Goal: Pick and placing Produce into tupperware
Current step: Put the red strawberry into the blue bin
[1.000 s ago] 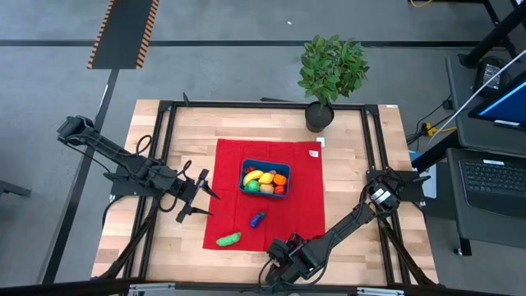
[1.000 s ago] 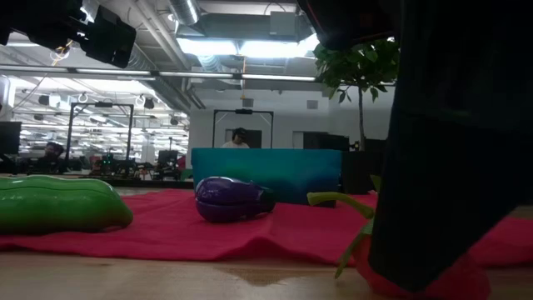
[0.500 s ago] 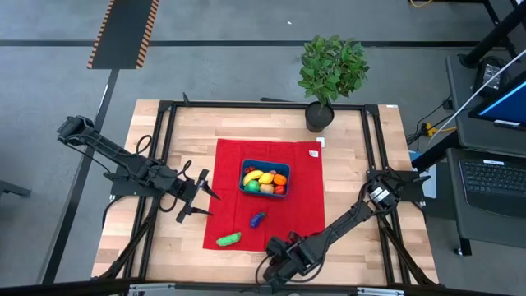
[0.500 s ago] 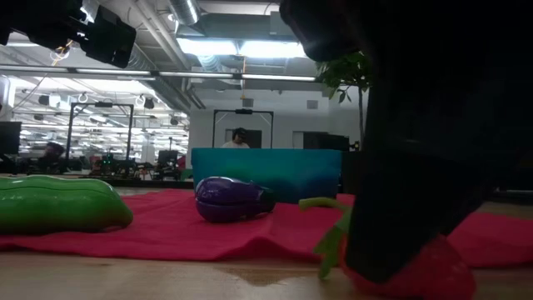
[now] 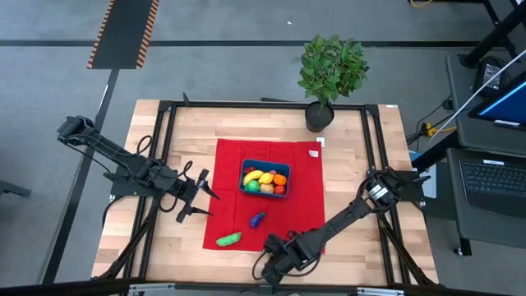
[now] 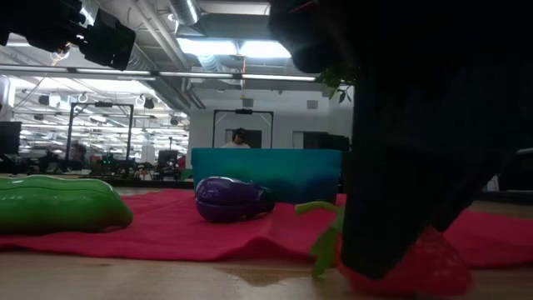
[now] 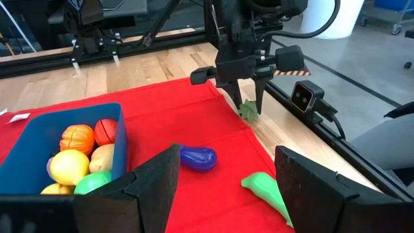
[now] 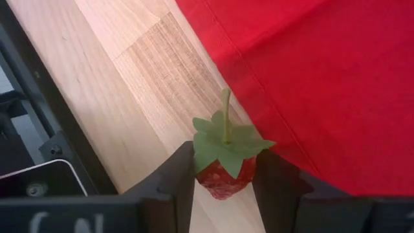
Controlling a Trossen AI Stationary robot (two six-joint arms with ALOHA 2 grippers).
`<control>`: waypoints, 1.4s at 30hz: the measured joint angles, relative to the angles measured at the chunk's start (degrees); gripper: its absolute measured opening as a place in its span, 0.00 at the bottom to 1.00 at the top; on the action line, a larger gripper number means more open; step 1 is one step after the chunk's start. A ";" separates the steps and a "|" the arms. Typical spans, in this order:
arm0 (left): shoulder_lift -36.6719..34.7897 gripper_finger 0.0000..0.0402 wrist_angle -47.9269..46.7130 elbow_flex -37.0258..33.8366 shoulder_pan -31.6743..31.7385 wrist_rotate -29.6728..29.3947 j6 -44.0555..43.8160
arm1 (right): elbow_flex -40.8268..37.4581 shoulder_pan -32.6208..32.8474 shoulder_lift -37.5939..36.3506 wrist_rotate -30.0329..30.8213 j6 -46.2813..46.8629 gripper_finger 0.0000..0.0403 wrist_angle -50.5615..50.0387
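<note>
At the table's front edge, just off the red cloth (image 5: 271, 193), the right tool (image 8: 223, 169) is closed on a red strawberry (image 8: 223, 173) with a green leafy top, its fingers pressing both sides of the fruit on the bare wood. The left tool (image 5: 204, 197) hangs with its fingers apart and empty over the cloth's left border. The blue tupperware (image 5: 246, 167) sits mid-cloth holding several pieces of produce; a purple eggplant (image 5: 258, 219) and a green cucumber (image 5: 228, 239) lie on the cloth nearby.
</note>
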 joint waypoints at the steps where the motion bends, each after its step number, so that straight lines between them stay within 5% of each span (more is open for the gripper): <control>1: 0.00 0.60 0.01 0.00 0.00 0.01 -0.03 | 0.00 -0.30 -0.04 -1.17 -0.02 0.32 0.00; 11: 0.00 0.60 -0.20 0.00 0.00 0.00 -0.04 | 8.03 -1.30 0.37 -3.16 -6.16 0.32 -7.78; 24: 0.00 0.60 -0.29 0.00 -0.01 0.01 -0.02 | 19.54 -1.21 0.13 13.29 -15.06 0.32 -26.00; 42: 0.83 0.60 -1.32 -0.02 -0.01 0.02 0.00 | -1.55 0.95 0.11 36.59 -14.47 0.32 18.86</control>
